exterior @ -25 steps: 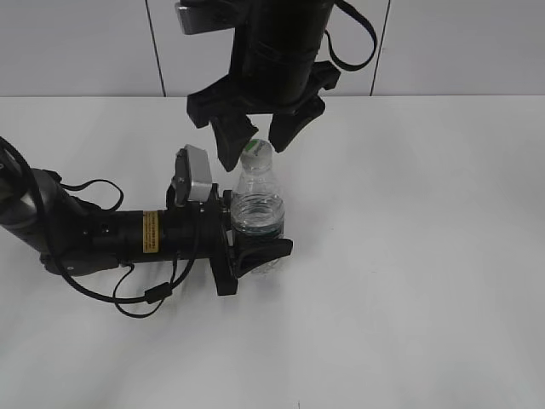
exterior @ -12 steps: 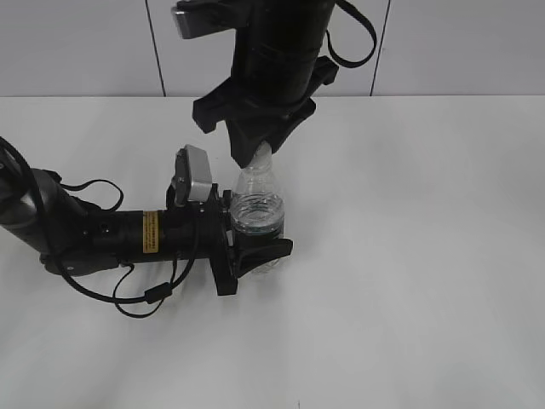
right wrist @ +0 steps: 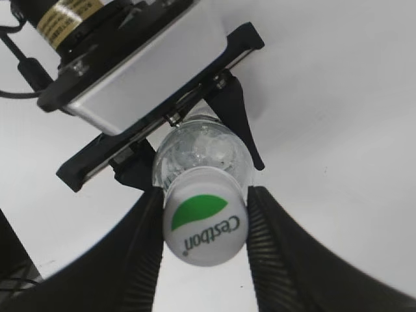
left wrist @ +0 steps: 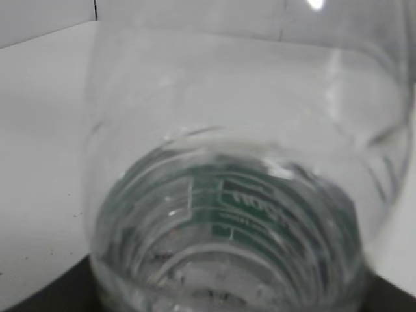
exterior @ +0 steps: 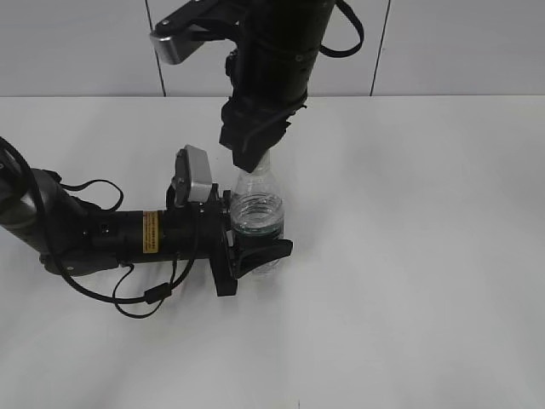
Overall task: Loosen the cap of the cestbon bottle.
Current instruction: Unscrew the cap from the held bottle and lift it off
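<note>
The cestbon bottle (exterior: 257,209) stands upright on the white table, clear with a dark green label band low down. My left gripper (exterior: 255,249) lies along the table and is shut on the bottle's lower body; the left wrist view is filled by the bottle (left wrist: 227,214). My right gripper (exterior: 249,153) comes down from above and is shut on the cap (right wrist: 205,224), a white cap with a green patch and lettering, held between both black fingers. In the exterior view the cap is hidden by the fingers.
The white table (exterior: 409,256) spreads around the bottle. The left arm and its cable (exterior: 94,239) lie on the table at the left. A white panelled wall (exterior: 460,43) stands behind.
My right gripper was open around the cap, shut on it, then turned about the cap's axis. The left gripper and bottle have not moved.
</note>
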You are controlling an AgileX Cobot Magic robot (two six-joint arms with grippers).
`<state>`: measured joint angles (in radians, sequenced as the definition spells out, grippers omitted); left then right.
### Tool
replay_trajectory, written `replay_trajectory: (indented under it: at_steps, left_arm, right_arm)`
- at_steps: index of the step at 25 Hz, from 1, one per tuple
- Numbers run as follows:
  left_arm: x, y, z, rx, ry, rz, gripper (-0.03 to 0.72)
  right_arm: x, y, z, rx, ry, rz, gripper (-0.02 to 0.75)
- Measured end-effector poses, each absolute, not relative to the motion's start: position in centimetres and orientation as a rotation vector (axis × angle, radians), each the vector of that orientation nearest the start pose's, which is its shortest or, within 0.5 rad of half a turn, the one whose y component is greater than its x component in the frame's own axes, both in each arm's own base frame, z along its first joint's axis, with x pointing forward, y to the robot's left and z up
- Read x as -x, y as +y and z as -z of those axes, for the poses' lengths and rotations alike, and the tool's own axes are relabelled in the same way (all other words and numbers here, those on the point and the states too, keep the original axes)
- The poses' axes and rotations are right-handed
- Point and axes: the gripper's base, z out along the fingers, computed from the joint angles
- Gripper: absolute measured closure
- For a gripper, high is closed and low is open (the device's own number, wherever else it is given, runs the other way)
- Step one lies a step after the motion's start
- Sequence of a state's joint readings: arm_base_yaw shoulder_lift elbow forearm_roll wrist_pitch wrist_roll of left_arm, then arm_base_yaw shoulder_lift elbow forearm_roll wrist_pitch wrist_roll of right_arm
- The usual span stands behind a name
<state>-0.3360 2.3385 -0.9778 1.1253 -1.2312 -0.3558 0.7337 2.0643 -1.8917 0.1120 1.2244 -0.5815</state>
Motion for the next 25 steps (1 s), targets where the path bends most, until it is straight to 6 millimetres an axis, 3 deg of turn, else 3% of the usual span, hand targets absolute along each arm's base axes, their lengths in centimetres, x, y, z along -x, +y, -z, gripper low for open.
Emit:
replay_trajectory:
  at_steps: [10,25]
  left_arm:
    - [-31.68,-19.26,-4.78,-1.154,1.507,1.039,0.278]
    - [-31.68,-19.29,-4.78,-1.154,1.508,1.038,0.278]
  right_arm:
    - [-32.23,30.37,-26.69,2.142,1.906,-0.114,0.446]
    - [-32.33,30.2,-26.66,2.398,1.578,-0.027,0.446]
